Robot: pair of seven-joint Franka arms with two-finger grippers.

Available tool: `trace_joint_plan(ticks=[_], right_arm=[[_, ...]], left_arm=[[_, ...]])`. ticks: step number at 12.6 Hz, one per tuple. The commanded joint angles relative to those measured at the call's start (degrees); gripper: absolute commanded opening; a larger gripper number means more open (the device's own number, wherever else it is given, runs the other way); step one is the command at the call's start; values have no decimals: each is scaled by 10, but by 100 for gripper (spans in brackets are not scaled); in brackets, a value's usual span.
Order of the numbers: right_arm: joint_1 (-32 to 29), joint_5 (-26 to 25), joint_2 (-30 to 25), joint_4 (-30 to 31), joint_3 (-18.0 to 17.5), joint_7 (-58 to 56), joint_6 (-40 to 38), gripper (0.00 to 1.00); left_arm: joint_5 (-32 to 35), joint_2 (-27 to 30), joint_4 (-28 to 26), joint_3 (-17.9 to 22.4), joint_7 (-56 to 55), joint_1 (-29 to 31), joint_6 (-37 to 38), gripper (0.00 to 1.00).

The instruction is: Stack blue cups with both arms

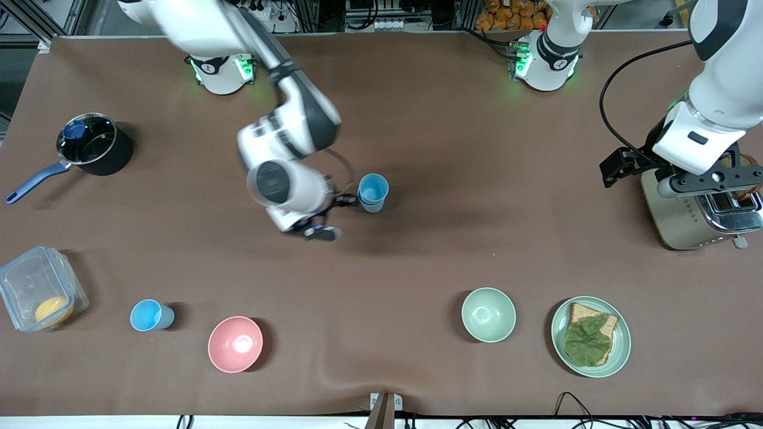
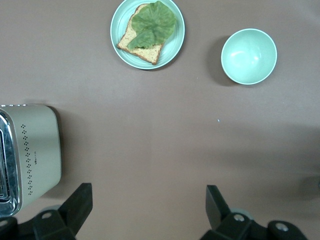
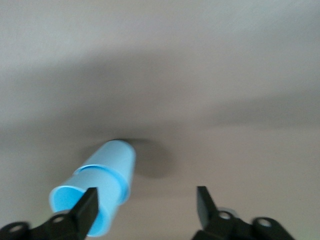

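Two blue cups (image 1: 373, 192) stand nested in one stack near the middle of the table. The stack also shows in the right wrist view (image 3: 102, 187), just beside one fingertip (image 3: 89, 206). My right gripper (image 1: 338, 217) is open and empty, beside the stack toward the right arm's end and not around it. A third blue cup (image 1: 152, 315) stands nearer the front camera, between the clear box and the pink bowl. My left gripper (image 1: 709, 186) is open and empty above the toaster, and in the left wrist view (image 2: 147, 210) only bare table lies between its fingers. The left arm waits.
A toaster (image 1: 700, 211) stands at the left arm's end. A green bowl (image 1: 488, 314), a plate (image 1: 620, 351) with bread and lettuce, a pink bowl (image 1: 235, 344) and a clear box (image 1: 33, 286) line the front. A black saucepan (image 1: 95, 145) sits at the right arm's end.
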State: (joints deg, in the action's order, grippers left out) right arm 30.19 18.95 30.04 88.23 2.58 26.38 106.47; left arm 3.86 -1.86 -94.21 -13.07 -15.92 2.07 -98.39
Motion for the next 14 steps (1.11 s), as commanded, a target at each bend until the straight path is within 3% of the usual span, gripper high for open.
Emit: trace_joint_plan(ticks=[1, 4, 6, 9, 12, 14], right_arm=[[-113, -6, -59, 11, -8, -164, -94, 100], [-202, -89, -129, 15, -6, -311, -156, 100], [-238, -138, -189, 16, -7, -324, -177, 100], [-255, -203, -256, 20, -6, -320, -189, 100], [-274, -209, -281, 15, -7, -317, -202, 100], [-276, -204, -288, 14, -6, -298, -204, 100]], left_arm=[[-3, 1, 5, -5, 15, 7, 2, 100], [-1, 4, 14, -4, 70, 14, 2, 100], [-3, 11, 15, 5, 92, 16, 2, 100], [-10, 12, 15, 66, 148, -1, 10, 100], [-10, 18, 15, 81, 151, -3, 20, 100], [-26, 18, 17, 128, 151, -27, 21, 100]])
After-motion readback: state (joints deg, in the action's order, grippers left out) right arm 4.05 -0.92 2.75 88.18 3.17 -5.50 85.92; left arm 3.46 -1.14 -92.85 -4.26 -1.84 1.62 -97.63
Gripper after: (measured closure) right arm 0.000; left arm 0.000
